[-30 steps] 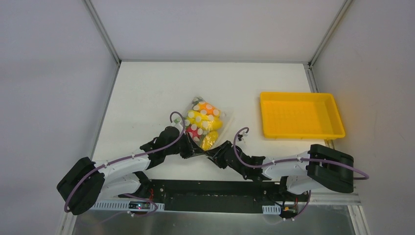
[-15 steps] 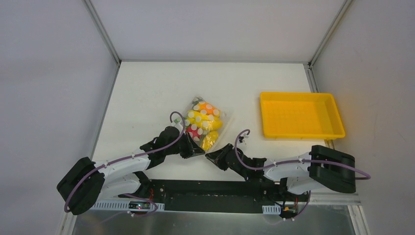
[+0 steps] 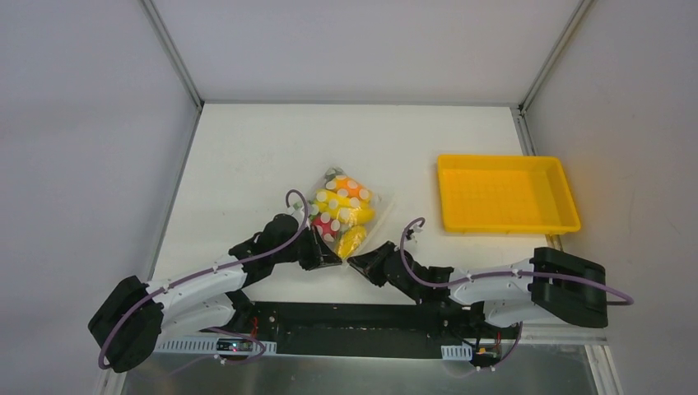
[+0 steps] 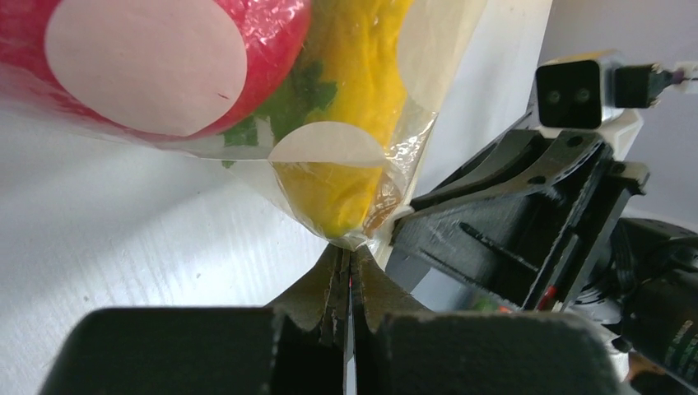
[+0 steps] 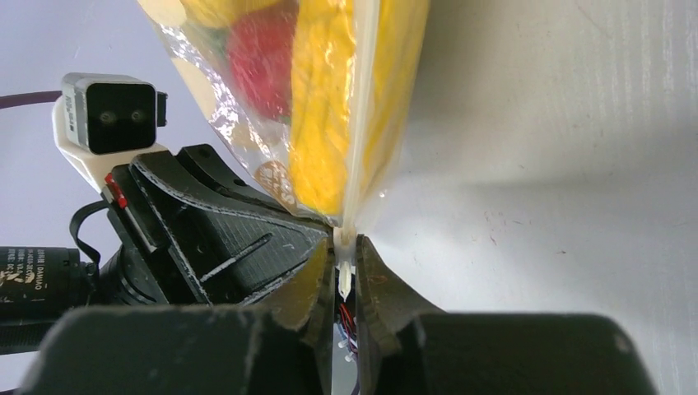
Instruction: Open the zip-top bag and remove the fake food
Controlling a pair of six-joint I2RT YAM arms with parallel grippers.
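The clear zip-top bag [image 3: 342, 210] with white dots lies near the table's middle front, full of fake food [image 3: 346, 216]: yellow, red and orange pieces. My left gripper [image 3: 331, 257] is shut on the bag's near edge, and in the left wrist view [image 4: 347, 262] the plastic is pinched between its pads. My right gripper [image 3: 354, 263] is shut on the same edge just beside it, and the right wrist view [image 5: 346, 247] shows the white zip strip clamped between its fingers. A yellow piece [image 4: 354, 123] and a red piece [image 4: 165, 66] press against the film.
A yellow tray [image 3: 504, 195] stands at the right of the table. The table's front edge and the arm bases lie just behind the grippers. Grey walls close in the left, right and back.
The bag's near end has barely moved and the bag has kept about the same shape. Both grippers stayed on that edge, and the right arm has shifted slightly to the right.
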